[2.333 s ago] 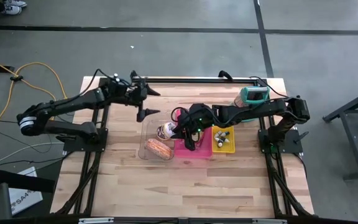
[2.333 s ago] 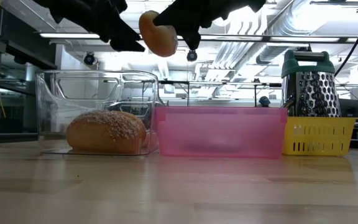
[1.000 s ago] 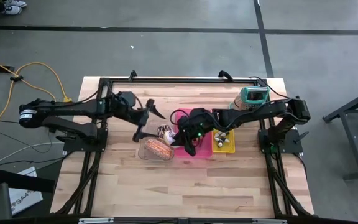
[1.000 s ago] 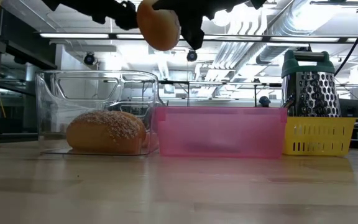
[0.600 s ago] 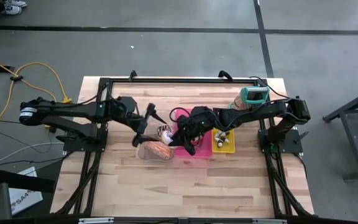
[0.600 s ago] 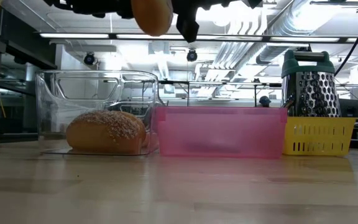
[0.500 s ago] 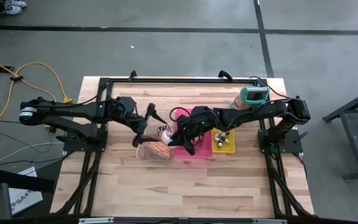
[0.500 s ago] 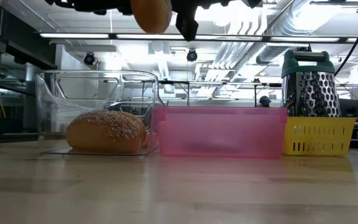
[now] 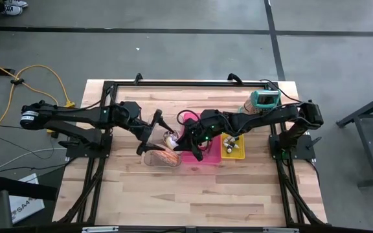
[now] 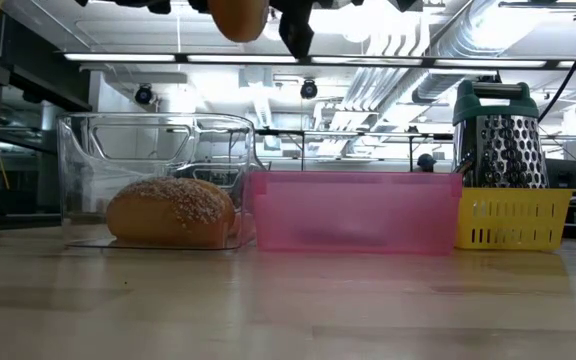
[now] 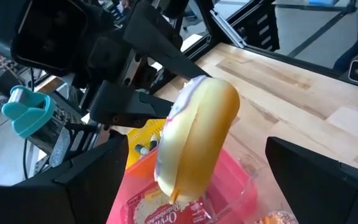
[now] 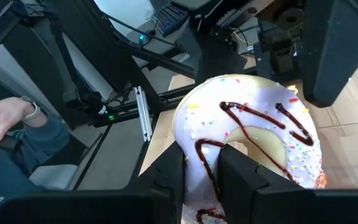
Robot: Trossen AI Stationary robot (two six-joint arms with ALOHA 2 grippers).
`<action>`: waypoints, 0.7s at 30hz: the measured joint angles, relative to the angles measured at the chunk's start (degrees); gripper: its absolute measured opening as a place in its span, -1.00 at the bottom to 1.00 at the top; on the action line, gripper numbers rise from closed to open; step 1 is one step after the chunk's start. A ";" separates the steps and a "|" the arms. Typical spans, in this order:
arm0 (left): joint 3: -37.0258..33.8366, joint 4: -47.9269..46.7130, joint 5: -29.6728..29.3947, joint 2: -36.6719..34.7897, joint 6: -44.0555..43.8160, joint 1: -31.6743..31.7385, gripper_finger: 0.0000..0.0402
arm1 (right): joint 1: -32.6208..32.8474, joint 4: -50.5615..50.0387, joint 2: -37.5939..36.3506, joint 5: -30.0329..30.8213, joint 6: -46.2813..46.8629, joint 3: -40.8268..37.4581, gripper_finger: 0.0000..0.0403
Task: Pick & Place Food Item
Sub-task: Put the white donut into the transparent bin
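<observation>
Seeded bun [image 10: 171,211] inside clear container [image 10: 88,160], just beside pink bin [image 10: 353,210]. Above the container, frosted donut [image 12: 253,146] pinched by right gripper [image 12: 201,168]; left gripper [image 11: 191,180] fingers spread around it.

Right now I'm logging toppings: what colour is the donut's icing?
White icing on the donut, with dark chocolate drizzle and coloured sprinkles; the right wrist view shows it best.

White-iced doughnut [image 12: 247,140] with brown drizzle and coloured sprinkles; golden underside. Seeded brown bun [image 10: 171,211] in clear container [image 10: 158,145]. Pink bin [image 10: 353,210]. Yellow basket [image 10: 513,220]. Teal-topped silver grater [image 10: 498,135]. Pale wooden desk [image 9: 206,188].
</observation>
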 joint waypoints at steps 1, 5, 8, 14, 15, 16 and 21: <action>0.00 -0.02 -0.02 0.00 0.00 0.00 0.85 | 0.00 0.10 0.00 0.00 -0.02 0.00 -0.65; 0.00 0.26 -0.03 0.86 0.00 -0.26 0.85 | 0.00 0.17 0.00 0.00 0.00 0.00 -0.65; 0.00 1.51 0.04 2.71 0.04 -0.44 0.85 | 0.00 0.30 0.00 -0.02 0.00 0.00 -0.65; -0.02 2.39 -0.40 6.05 2.96 -0.61 0.64 | 0.00 0.37 0.00 -0.02 0.00 0.00 -0.65; -0.02 2.92 -0.39 6.25 3.00 -0.61 0.58 | 0.00 0.04 0.00 -0.03 0.01 0.00 -0.65; -0.02 3.09 -0.42 6.29 3.01 -0.58 0.53 | 0.00 -0.08 0.00 -0.04 0.35 0.00 -0.65; -0.02 3.59 -0.39 6.29 2.87 -0.55 0.33 | 0.00 -2.28 0.00 0.06 2.49 0.02 -0.65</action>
